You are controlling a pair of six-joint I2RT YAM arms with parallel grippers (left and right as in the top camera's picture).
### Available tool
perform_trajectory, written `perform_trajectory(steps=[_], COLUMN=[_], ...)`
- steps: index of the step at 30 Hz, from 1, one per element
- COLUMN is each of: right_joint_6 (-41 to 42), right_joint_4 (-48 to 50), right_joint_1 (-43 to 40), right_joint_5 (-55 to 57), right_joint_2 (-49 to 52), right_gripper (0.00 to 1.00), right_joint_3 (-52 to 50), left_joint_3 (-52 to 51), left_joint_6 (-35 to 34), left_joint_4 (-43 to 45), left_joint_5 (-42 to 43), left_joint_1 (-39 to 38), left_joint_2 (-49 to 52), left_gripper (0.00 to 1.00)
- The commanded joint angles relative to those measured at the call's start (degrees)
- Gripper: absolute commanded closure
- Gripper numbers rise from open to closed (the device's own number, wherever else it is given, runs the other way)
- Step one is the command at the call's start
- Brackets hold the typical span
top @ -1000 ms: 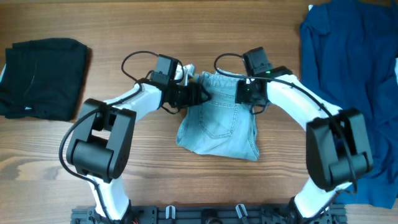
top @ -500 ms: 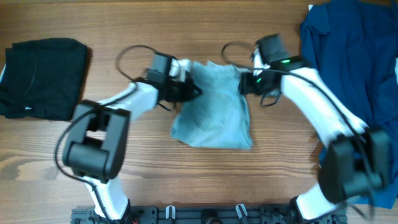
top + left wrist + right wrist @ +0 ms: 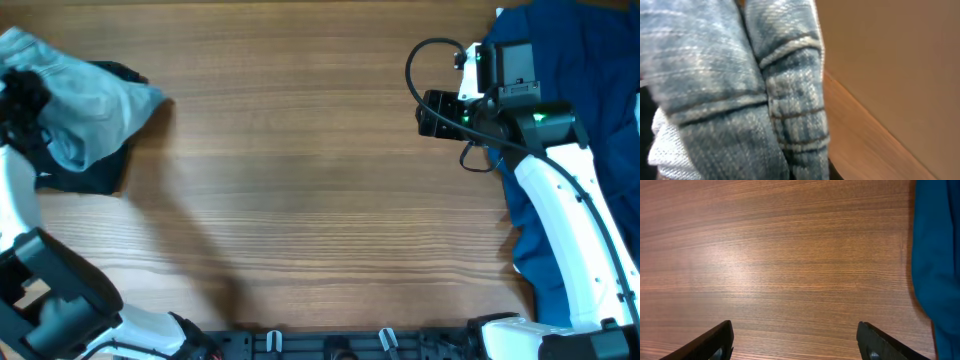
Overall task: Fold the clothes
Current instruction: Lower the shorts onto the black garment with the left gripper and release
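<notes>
The shorts point(image 3: 85, 95) are no longer in the middle of the table point(image 3: 300, 180). A second ago we had them lying between both arms. Now they hang bunched at the far left edge, above the folded black garment point(image 3: 95, 170), with the left gripper point(image 3: 20, 98) buried in them. In the left wrist view, denim seams and hem point(image 3: 740, 90) fill the frame and hide the fingers, but that gripper is still clamped on the shorts.

The right gripper point(image 3: 796, 342) has pulled back to the right. Its fingers are spread wide over bare wood, just beside the big dark-blue garment point(image 3: 590, 80), and it holds nothing.

We judge the folding itself finished and the shorts being stacked on the black pile. They look rumpled, so the fold may have loosened during the move.
</notes>
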Motion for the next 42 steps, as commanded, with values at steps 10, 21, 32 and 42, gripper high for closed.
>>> perform_trajectory(steps=[10, 21, 32, 42], right_joint_6=[-1.11, -1.14, -1.16, -1.11], right_joint_4=[-0.76, -0.85, -3.76, -3.82], right_joint_1=[-0.24, -0.24, -0.24, -0.24], right_joint_5=[-0.13, 0.02, 0.04, 0.24], right_joint_2=[0.42, 0.61, 0.61, 0.61], right_gripper=[0.20, 0.20, 0.20, 0.14], right_joint_3=[-0.50, -0.50, -0.50, -0.50], left_joint_3=[0.94, 0.92, 0.92, 0.92], left_joint_6=[-3.91, -7.87, -7.82, -4.81], left_joint_4=[4.39, 3.98, -5.44, -19.30], left_joint_5=[17.92, 25.16, -5.77, 17.40], left_joint_1=[11.82, 11.52, 11.89, 1.07], left_joint_2=[1.40, -1.16, 17.55, -5.35], left_gripper=[0.00, 0.02, 0.00, 0.00])
